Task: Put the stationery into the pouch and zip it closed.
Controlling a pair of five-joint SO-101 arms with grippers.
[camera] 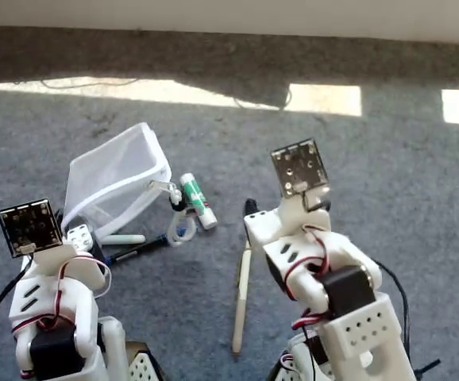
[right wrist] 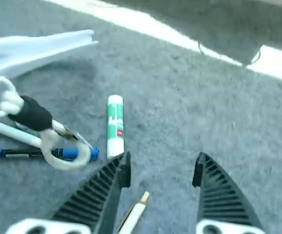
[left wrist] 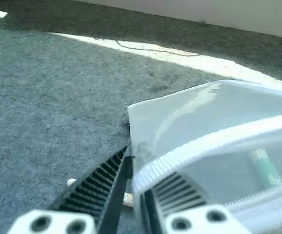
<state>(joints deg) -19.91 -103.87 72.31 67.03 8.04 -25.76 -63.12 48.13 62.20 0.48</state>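
- Left gripper [left wrist: 137, 178], nearest your lens: jaws pressed together on the zip edge of the pouch [camera: 110, 178].
- Right gripper [right wrist: 161, 168]: jaws spread and holding nothing, hanging over the grey carpet [camera: 388, 182] near the glue stick.
- Pouch: white mesh, mouth open, unzipped, lying beside the left arm.
- Cream pen [camera: 241, 294]: outside, by the right arm.
- Blue pen [right wrist: 29, 154] and white pen [camera: 122, 239]: outside, near the pouch mouth.
- Glue stick [camera: 198, 202]: outside, just beside the pouch's corner.
- Looped white-and-black item [right wrist: 33, 114]: outside; you cannot tell what it is.
- Progress, as you may judge: nothing packed; all loading and the zipping remain.
- Hard to make out: the zip pull and the pouch's inner corners. A green shape shows through the mesh, likely the glue stick beyond.
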